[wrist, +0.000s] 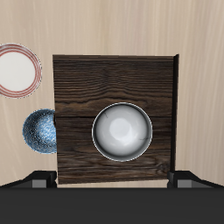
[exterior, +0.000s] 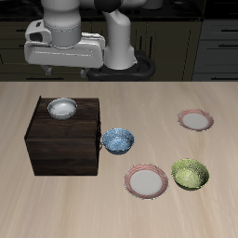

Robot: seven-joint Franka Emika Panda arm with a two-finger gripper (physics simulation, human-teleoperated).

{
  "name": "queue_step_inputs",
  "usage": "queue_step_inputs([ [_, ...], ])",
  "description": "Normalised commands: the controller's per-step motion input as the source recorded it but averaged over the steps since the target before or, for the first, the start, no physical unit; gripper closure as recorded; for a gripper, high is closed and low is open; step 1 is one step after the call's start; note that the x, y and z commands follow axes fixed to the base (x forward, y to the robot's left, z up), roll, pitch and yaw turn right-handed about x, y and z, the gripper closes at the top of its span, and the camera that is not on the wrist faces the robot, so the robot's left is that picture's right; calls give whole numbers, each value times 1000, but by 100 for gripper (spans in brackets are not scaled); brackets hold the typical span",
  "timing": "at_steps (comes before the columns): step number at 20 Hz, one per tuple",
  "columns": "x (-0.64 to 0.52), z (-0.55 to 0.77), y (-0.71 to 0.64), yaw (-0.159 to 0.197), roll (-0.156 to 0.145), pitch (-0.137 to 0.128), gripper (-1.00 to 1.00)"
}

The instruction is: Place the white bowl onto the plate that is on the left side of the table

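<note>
Atop dark wooden box [exterior: 65,135], white bowl [exterior: 62,109] sits upright, round, no long axis. Gripper [exterior: 67,65] hangs above, bowl straight below at 6 o'clock; fingers spread, grasping nothing. Plate [exterior: 195,120] well apart.

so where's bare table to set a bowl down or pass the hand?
Bare table shows along the front edge below the dark wooden box, and between the plate and the box. Crowded: blue bowl, redder-rimmed plate and green bowl cluster together.
</note>
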Motion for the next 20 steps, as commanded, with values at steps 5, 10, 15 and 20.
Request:
queue_step_inputs([
  [5,137,-141,135,-3,24,-24,-100],
  [10,23,-202,219,-21,31,16,-100],
  [15,2,-72,96,-6,30,-3,-100],
  [20,52,-179,-76,-13,-3,10,-100],
])
